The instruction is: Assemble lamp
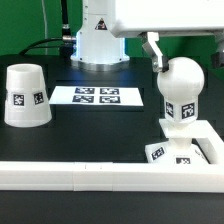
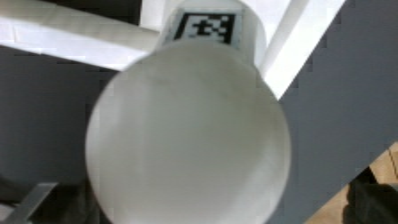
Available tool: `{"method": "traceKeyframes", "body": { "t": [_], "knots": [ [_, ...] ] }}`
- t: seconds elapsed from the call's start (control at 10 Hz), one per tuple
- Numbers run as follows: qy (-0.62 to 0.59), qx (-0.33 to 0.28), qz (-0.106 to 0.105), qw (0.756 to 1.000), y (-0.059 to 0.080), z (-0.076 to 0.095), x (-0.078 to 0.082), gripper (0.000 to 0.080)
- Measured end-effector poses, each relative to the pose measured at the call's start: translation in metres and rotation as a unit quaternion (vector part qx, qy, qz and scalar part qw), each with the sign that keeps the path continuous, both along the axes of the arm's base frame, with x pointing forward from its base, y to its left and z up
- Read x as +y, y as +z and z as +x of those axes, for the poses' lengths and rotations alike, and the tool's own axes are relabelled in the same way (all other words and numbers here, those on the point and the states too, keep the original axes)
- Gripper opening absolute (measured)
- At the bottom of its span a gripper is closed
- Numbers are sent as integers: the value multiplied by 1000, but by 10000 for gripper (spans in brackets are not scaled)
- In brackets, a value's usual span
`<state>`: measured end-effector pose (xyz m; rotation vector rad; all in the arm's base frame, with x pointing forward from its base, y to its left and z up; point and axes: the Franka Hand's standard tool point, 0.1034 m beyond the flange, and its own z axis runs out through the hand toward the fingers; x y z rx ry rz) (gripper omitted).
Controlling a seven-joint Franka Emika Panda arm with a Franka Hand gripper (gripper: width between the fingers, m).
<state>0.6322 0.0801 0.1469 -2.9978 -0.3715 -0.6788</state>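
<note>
Far on the exterior view's left, the conical shade [image 1: 25,96] sits mouth-down on the dark table [image 1: 60,135], tag facing out, well apart from the action. Moving across, the marker board [image 1: 97,96] lies flat mid-table, and behind it stands the arm's white pedestal [image 1: 95,42]. Along the front runs the long white rail [image 1: 90,176], edge to edge.

Now to the exterior view's right, and here is the business. The arm's white wrist hangs in from the top, and the gripper [image 1: 163,62] is right at the bulb [image 1: 182,85]. One of its fingers [image 1: 155,52] slants down and meets the upper flank of the round head, on the side toward the exterior view's left. The other finger stands clear of the head, on the side toward the exterior view's right. So the jaws are not pinching the head.

The bulb stands upright, its tagged neck on top of the base's raised holder [image 1: 205,146]. The base itself lies just behind the rail at its right-hand end.

The wrist view is almost all bulb [image 2: 187,140]. The smooth white head fills the picture, very close to the camera, with the neck's tag [image 2: 210,27] peeking beyond it.
</note>
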Motion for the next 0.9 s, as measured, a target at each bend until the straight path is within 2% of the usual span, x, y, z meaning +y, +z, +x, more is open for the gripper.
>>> {"method": "traceKeyframes", "body": {
  "t": [0.2, 0.3, 0.7, 0.9],
  "knots": [
    [0, 2, 0, 1000, -1, 0, 0, 699],
    [0, 53, 5, 999, -6, -7, 5, 699],
    [15, 189, 3, 982, -8, -5, 5, 699],
    [16, 198, 4, 980, -15, -2, 6, 699]
  ]
}}
